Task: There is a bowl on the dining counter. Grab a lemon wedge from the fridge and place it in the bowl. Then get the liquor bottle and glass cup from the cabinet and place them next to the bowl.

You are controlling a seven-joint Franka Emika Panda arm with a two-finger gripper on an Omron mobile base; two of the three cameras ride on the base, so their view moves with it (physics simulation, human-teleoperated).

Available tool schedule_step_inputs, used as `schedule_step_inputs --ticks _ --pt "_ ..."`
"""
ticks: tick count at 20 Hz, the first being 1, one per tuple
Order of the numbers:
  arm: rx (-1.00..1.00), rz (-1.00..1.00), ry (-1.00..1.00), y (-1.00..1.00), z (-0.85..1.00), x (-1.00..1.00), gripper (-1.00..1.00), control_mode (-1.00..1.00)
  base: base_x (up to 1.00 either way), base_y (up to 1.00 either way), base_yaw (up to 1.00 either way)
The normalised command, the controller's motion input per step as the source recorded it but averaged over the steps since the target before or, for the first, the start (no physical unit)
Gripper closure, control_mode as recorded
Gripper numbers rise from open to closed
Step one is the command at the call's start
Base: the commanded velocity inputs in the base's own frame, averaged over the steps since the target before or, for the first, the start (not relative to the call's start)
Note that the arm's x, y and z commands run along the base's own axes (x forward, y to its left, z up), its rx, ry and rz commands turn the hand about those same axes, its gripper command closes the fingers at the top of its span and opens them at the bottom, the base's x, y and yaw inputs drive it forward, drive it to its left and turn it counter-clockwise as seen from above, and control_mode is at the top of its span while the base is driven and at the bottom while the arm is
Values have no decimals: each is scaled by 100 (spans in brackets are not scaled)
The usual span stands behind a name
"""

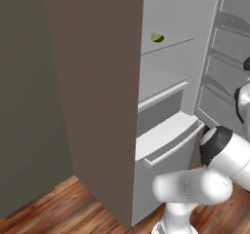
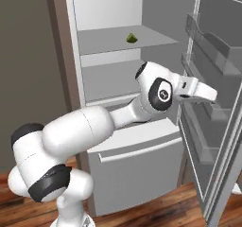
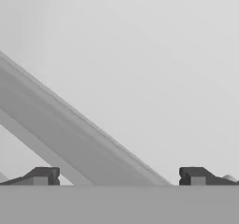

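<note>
The fridge (image 2: 123,126) stands with its door (image 2: 215,103) swung wide to the right, the pale shelves inside bare except for one small item. The lemon wedge (image 2: 132,38) sits on the upper shelf (image 2: 108,41), toward its middle, untouched and alone; from the left base view the lemon wedge (image 1: 157,37) shows just past the edge of the brown side panel (image 1: 93,96) beside the fridge.

The arm rises from the base at the lower left of the right base view, its thick white upper link leaning up and to the right across the front of the closed lower drawer (image 2: 137,169). The forearm continues up to a dark-ringed wrist at about the height of the lower shelf, well below the lemon wedge. From the wrist the hand turns and points out to the right, roughly level, toward the open door and its bins rather than into the fridge. The gripper (image 2: 211,95) ends near the inner face of the door.

In the hand view the gripper (image 3: 119,176) has its two dark fingertips (image 3: 44,175) spread far apart at the bottom corners, with nothing between them. Ahead of it lies a pale grey surface crossed by a slanting grey ledge; which part of the fridge this is cannot be told.
</note>
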Motion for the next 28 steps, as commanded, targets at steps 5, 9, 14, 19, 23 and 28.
schedule_step_inputs --ticks 5,9,14,19,23,28 --pt "0 16 -32 -100 0 12 -100 -100 0 0 0" --pt "0 20 -32 -100 0 29 -100 -100 0 0 0" --pt "0 20 -28 -91 28 52 -100 -100 0 0 0" --pt "0 21 -19 -28 94 25 -100 -100 0 0 0" --pt "0 18 -4 12 99 -6 -100 -100 0 0 0" --pt "0 16 2 89 20 -52 -100 -100 0 0 0"
